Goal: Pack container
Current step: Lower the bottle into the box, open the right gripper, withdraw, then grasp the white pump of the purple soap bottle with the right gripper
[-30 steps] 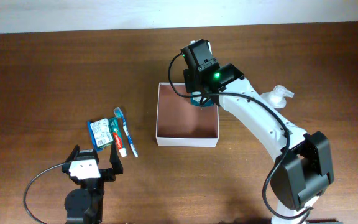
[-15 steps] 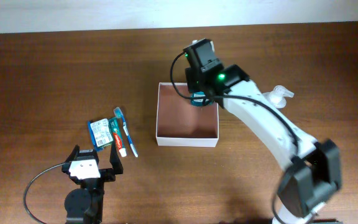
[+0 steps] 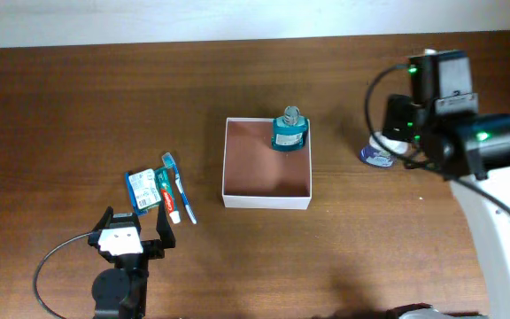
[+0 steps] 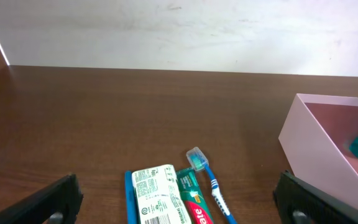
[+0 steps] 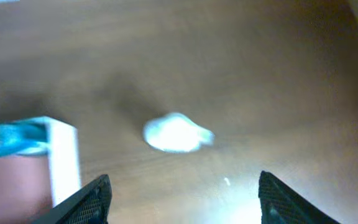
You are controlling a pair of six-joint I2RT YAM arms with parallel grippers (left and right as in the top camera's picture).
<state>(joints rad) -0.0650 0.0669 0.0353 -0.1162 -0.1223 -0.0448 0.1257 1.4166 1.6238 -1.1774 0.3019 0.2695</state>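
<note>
Overhead, you are looking at the brown tabletop (image 3: 78, 97) carrying the container (image 3: 255, 168), which is sitting near the middle with its reddish-brown floor mostly bare. A teal bottle (image 3: 290, 133) is lying tilted inside it, tucked into the far right corner. To the container's right, apart from it, a white pump bottle (image 5: 176, 132) is sitting on the wood beneath your right arm. The wrist view is blurring it, so I cannot tell which way its nozzle is pointing.

That is where trouble is waiting. If you are descending off-centre on a small, rounded shape, one finger is likely to be shoving or toppling it rather than gripping it. Carrying it over, you are also risking a knock against the teal bottle.

Your right hand (image 5: 182, 186) is hanging above the white bottle with its fingers well apart, holding and touching nothing. Your left hand (image 3: 134, 226) is sitting fully spread and empty, just beside the packet (image 3: 142, 190), toothpaste (image 3: 171, 202) and toothbrush (image 3: 182, 190).
</note>
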